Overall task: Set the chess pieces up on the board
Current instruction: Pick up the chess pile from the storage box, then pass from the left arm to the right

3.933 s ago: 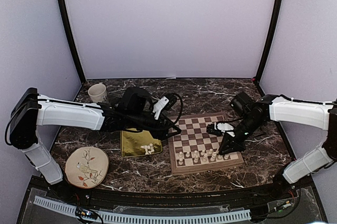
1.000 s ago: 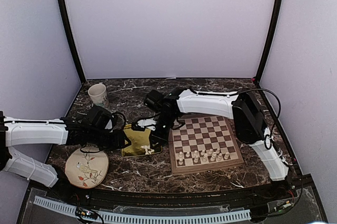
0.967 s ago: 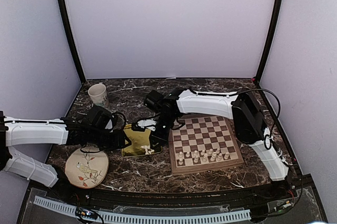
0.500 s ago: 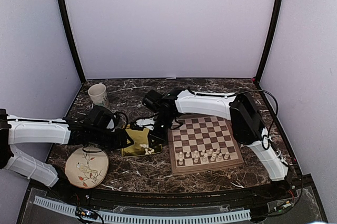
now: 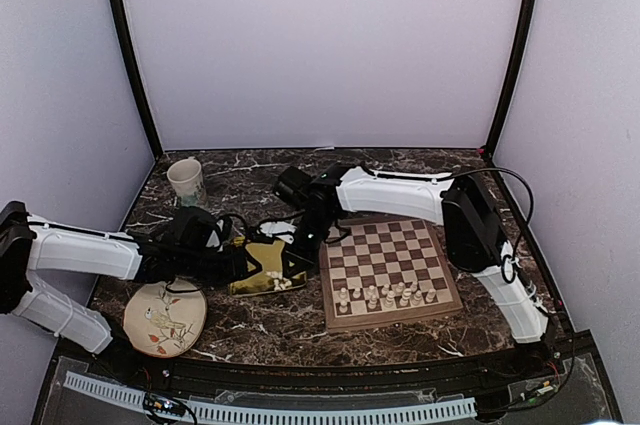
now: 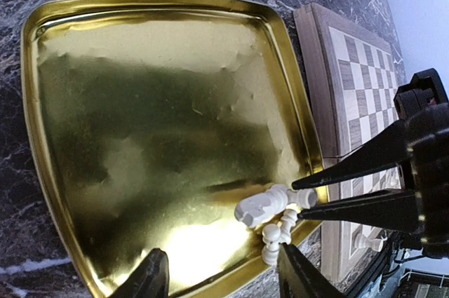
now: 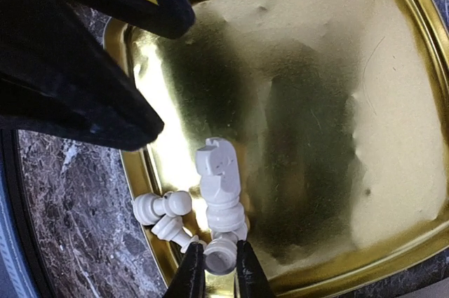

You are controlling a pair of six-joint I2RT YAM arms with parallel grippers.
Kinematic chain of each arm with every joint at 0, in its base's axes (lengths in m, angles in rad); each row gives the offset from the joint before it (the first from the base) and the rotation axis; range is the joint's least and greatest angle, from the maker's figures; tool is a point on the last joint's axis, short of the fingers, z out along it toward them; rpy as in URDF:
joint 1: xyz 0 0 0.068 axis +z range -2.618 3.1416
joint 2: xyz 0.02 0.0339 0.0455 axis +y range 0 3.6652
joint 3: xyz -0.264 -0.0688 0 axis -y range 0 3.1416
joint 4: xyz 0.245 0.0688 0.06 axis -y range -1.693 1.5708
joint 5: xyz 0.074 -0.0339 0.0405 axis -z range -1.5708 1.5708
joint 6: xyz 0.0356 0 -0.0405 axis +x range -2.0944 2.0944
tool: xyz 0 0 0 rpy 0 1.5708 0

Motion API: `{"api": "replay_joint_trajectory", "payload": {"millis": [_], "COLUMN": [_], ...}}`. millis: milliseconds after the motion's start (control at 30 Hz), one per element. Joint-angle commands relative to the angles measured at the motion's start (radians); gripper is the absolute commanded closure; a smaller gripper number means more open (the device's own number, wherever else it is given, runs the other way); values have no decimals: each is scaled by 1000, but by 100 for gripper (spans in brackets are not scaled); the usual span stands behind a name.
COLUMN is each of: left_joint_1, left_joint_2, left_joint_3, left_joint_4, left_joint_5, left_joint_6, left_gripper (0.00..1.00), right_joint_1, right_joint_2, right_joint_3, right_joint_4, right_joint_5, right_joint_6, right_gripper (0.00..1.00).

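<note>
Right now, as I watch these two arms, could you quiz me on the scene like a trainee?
1. True or false: the square checkered wooden chessboard is bare.
2. Where do the loose cream-white chess pieces lie? A) shiny gold square tray B) round cream bird plate C) cream cup
3. Whose fingers are spread wider: left gripper or right gripper?
Key: 1 false, pieces stand on its near rows; 2 A; 3 left.
</note>
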Motion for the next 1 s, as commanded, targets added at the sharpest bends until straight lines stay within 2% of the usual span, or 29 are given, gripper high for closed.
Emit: {"api": "replay_joint_trajectory", "payload": {"millis": [0, 200, 433, 567, 733, 967], "left_joint_1": [3, 3, 3, 3, 3, 3], "left_joint_2": [14, 92, 160, 177, 204, 206], "left_joint_3": [-61, -96, -102, -98, -96, -90], "left_joint_4": [239, 424, 512, 524, 557, 546], "left_joint_5": [41, 86, 116, 123, 136, 131], "left_joint_6": [-68, -129, -161, -163, -176, -156], "left_gripper": [45, 44, 50, 59, 76, 91], "right_joint_1": [-10, -10, -10, -10, -10, -27], "right_joint_2": [-90, -83, -78, -78, -78, -100], "right_joint_3": [-13, -11, -23, -26, -28, -53], "right_joint_4": [31, 27, 27, 29, 29, 29], "right_joint_5": [-69, -84, -94, -96, -92, -76], "right_joint_6": [10, 9, 8, 8, 8, 5], "right_gripper": [95, 95, 95, 95, 95, 95]}}
